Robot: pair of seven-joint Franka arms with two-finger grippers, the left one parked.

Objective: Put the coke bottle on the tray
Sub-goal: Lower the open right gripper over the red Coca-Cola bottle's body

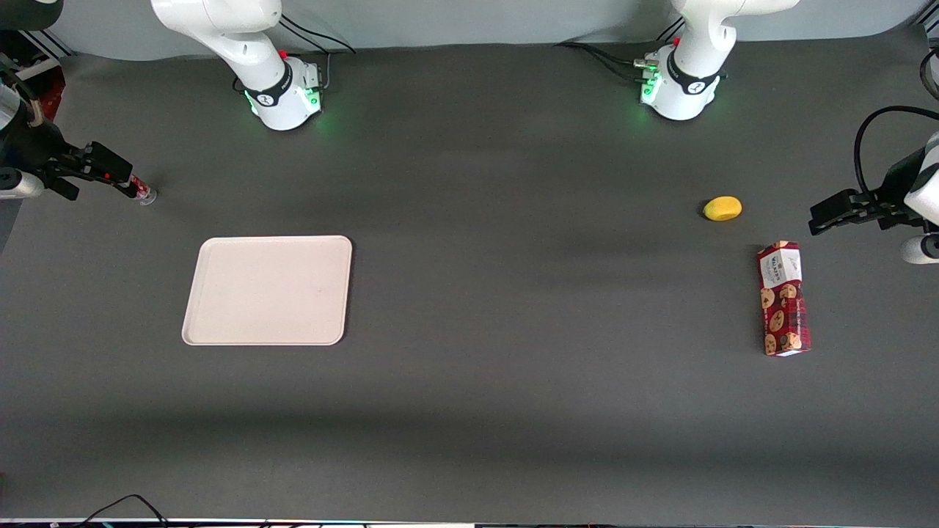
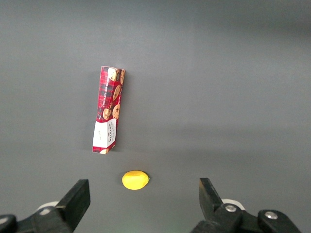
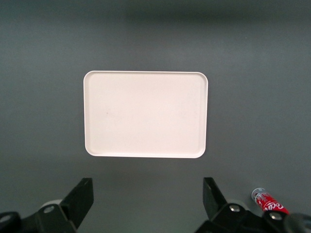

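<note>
The coke bottle is a small red bottle with a clear base, lying on the dark table at the working arm's end; part of it is hidden by my gripper. It also shows in the right wrist view, just outside one finger. My gripper hovers above the table beside the bottle, open wide and empty. The cream tray lies flat and bare, nearer to the front camera than the bottle and apart from it; it also shows in the right wrist view.
A red cookie box and a small yellow fruit lie toward the parked arm's end of the table. Both also show in the left wrist view, the box and the fruit.
</note>
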